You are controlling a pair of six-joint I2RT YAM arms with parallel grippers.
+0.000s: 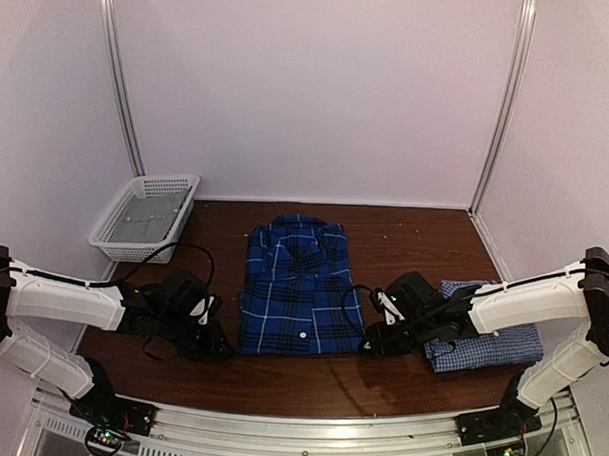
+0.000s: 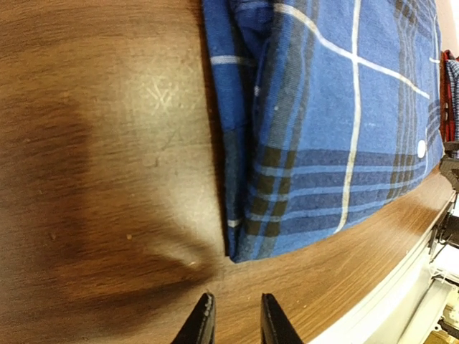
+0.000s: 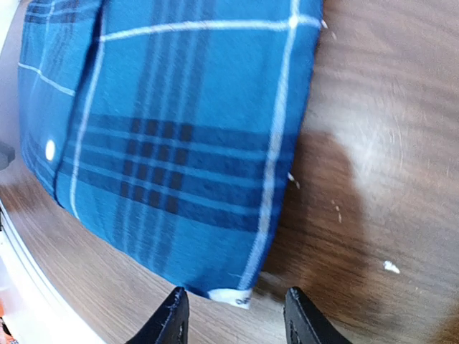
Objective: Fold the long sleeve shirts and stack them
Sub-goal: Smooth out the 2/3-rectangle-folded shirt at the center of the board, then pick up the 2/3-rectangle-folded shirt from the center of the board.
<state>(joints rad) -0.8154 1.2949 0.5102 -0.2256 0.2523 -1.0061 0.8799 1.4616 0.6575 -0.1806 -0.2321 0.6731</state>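
a white mesh basket [image 1: 145,217] stands at the far left of the table [image 1: 404,242]. the left arm [image 1: 62,300] reaches low from its base towards the middle. the left gripper [image 2: 237,326] hangs just above the wood near the left front corner of the dark plaid shirt [image 1: 300,288], with its fingers a little apart, bare table between them, and clear of the cloth. that shirt lies folded flat at the centre, collar to the far side, a white button [image 2: 421,149] near its front edge. at its right front corner the right gripper [image 3: 237,319] sits low with jaws spread and nothing clamped; a small white tag [image 3: 233,295] on the hem lies just ahead of the gap, its writing too small to read. the right arm [image 1: 527,301] stretches inward over the pale check shirt [image 1: 490,347], which lies folded on the table's right side.
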